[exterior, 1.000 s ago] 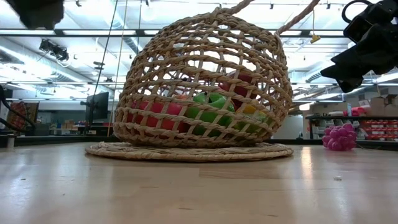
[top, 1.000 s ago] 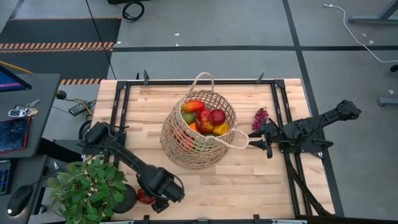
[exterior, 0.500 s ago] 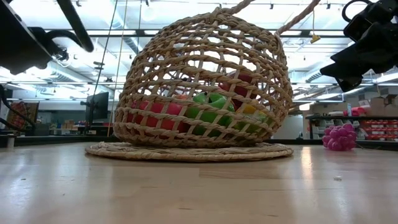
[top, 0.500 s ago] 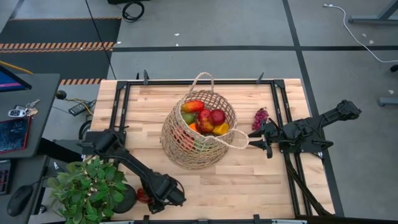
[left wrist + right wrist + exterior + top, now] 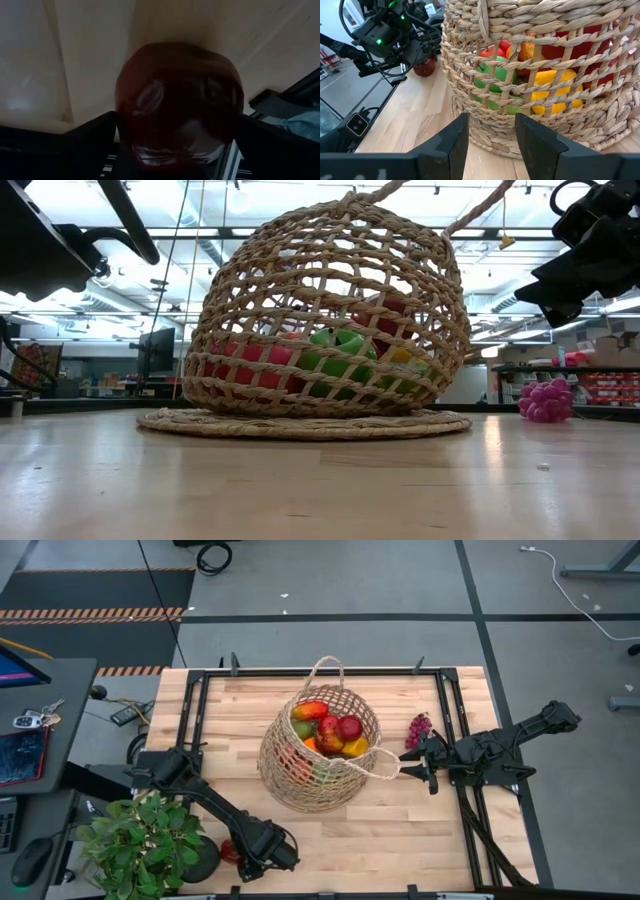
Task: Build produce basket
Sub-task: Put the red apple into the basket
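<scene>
Wicker basket is standing near the middle of the wooden table and it is serving as the landmark; it is already holding red, green, yellow and orange produce. Nearer the front edge of the table than the basket, and toward the left arm's side, the left gripper is hanging over a dark red fruit that is lying on the wood, with its fingers spread wide on both sides of the fruit and not pressing it. A potted plant is standing just beside this arm. On the opposite side of the basket, the right gripper is waiting close to the loop handle, its fingers partly open. Just beyond this gripper, a purple grape bunch is lying on the table, apart from the basket.
</scene>
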